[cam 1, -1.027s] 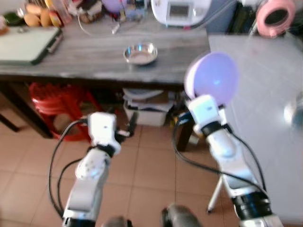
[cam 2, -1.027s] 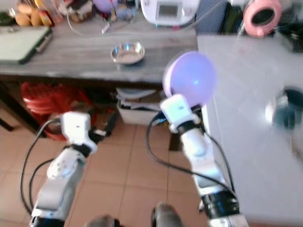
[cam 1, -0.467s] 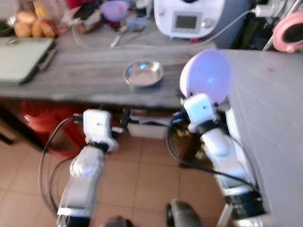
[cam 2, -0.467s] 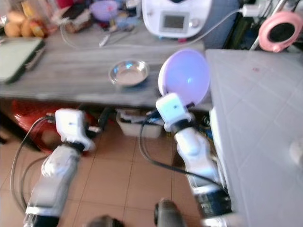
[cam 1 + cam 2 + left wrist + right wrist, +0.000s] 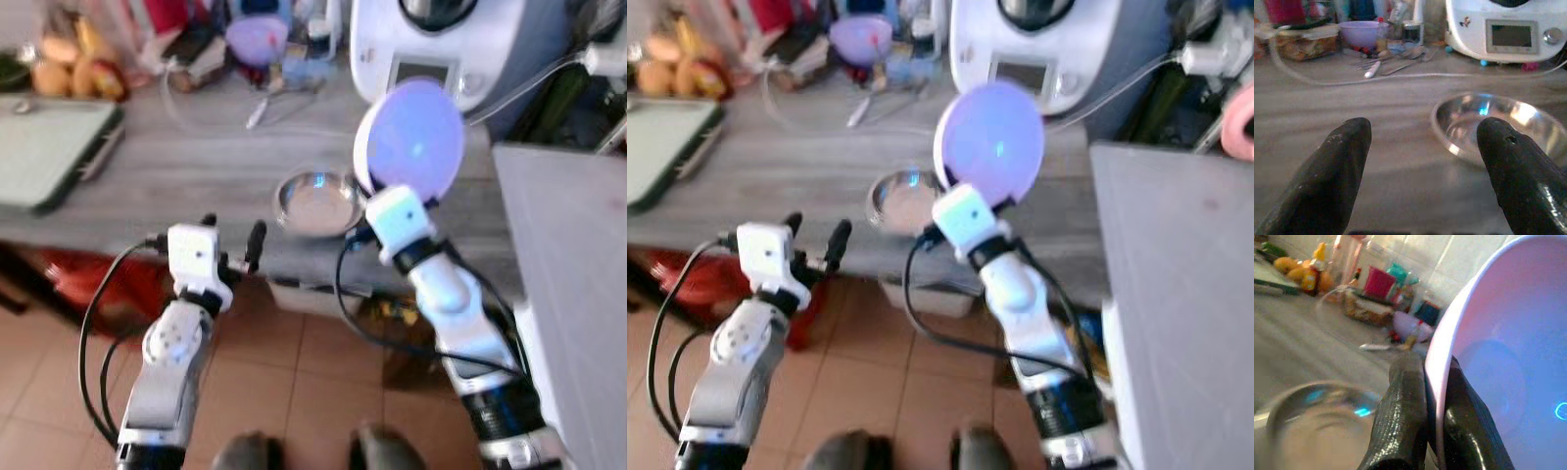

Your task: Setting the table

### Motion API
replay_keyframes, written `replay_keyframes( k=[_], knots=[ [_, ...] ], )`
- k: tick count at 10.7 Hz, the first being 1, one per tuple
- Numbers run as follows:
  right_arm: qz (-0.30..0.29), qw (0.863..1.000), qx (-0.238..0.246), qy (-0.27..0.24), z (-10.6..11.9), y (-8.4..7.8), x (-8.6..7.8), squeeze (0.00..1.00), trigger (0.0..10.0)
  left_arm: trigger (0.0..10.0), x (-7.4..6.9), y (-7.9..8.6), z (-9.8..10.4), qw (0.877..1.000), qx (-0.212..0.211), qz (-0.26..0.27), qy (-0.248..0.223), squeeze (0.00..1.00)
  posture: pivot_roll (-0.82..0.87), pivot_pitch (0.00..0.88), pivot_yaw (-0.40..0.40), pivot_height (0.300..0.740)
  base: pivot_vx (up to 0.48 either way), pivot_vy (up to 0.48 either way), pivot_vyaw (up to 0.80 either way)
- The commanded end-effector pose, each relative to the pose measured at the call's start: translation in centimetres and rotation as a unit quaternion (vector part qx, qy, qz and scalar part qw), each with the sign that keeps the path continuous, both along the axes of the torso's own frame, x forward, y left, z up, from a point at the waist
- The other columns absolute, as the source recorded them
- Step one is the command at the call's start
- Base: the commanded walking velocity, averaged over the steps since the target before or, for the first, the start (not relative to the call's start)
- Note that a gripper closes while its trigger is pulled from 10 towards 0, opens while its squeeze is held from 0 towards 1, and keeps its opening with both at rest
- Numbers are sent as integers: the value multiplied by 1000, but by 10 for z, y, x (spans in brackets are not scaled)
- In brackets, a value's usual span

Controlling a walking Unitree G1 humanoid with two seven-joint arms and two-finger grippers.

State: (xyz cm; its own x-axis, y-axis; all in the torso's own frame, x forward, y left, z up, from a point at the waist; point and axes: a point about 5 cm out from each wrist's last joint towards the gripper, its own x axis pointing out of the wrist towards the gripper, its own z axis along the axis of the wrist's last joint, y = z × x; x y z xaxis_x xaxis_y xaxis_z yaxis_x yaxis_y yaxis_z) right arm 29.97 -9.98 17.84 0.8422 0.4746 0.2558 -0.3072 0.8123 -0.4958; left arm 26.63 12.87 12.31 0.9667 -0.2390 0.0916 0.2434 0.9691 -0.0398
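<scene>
A round lilac bowl (image 5: 409,137) stands on edge, its rim pinched by my right gripper (image 5: 1432,363), which is shut on it above the grey wooden counter (image 5: 176,181). Just below and left of the lilac bowl sits a small steel bowl (image 5: 315,201) near the counter's front edge. My left gripper (image 5: 232,235) is open at the counter's front edge, left of the bowl. In the left wrist view its two black fingers (image 5: 1327,171) stand apart, with the steel bowl (image 5: 1498,122) ahead near one fingertip.
A white kitchen appliance (image 5: 441,49) stands at the back of the counter, with a purple bowl (image 5: 257,39), loose cutlery (image 5: 260,113) and a cable nearby. A green board (image 5: 49,147) lies at the left. A grey tabletop (image 5: 578,255) fills the right. A red stool (image 5: 83,284) sits under the counter.
The view has shifted closer to the counter. Both arms now reach over its front edge near the steel bowl. The right gripper still holds the lilac bowl.
</scene>
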Motion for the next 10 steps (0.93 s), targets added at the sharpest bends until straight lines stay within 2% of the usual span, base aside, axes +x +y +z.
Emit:
replay_keyframes(
  k=[1, 3, 4, 6, 9, 10],
  knots=[
    [-6, 1000, -4, 1, 0, -8, 3, 0, 0, 10000, 0, -4, 4, 1000, -4, -3, -4, 0, -62, 102, 29, 740, 262, 401, 0],
    [15, 1000, -6, 4, 2, -6, 5, 0, 0, 10000, -1, -3, 4, 1000, -7, 0, -4, 0, -61, 104, 27, 740, 268, 396, 0],
    [52, 999, -15, 9, 6, -1, 6, 0, 0, 10000, -2, -2, 4, 1000, -6, 3, -5, 0, -59, 105, 27, 740, 0, 345, 0],
    [123, 991, -42, 30, 7, 9, 8, 0, 0, 10000, -2, 3, 4, 1000, -4, 16, -6, 0, -52, 106, 26, 740, 0, 0, 0],
    [170, 977, -82, 95, -3, 17, 20, 0, 784, 10000, -6, 7, 4, 1000, 2, 22, -4, 0, -31, 116, 19, 740, 0, 0, 0],
    [178, 973, -89, 120, -7, 15, 24, 0, 1569, 10000, -8, 9, 3, 1000, 1, 26, 0, 0, -25, 122, 15, 740, 0, 0, 0]
  ],
)
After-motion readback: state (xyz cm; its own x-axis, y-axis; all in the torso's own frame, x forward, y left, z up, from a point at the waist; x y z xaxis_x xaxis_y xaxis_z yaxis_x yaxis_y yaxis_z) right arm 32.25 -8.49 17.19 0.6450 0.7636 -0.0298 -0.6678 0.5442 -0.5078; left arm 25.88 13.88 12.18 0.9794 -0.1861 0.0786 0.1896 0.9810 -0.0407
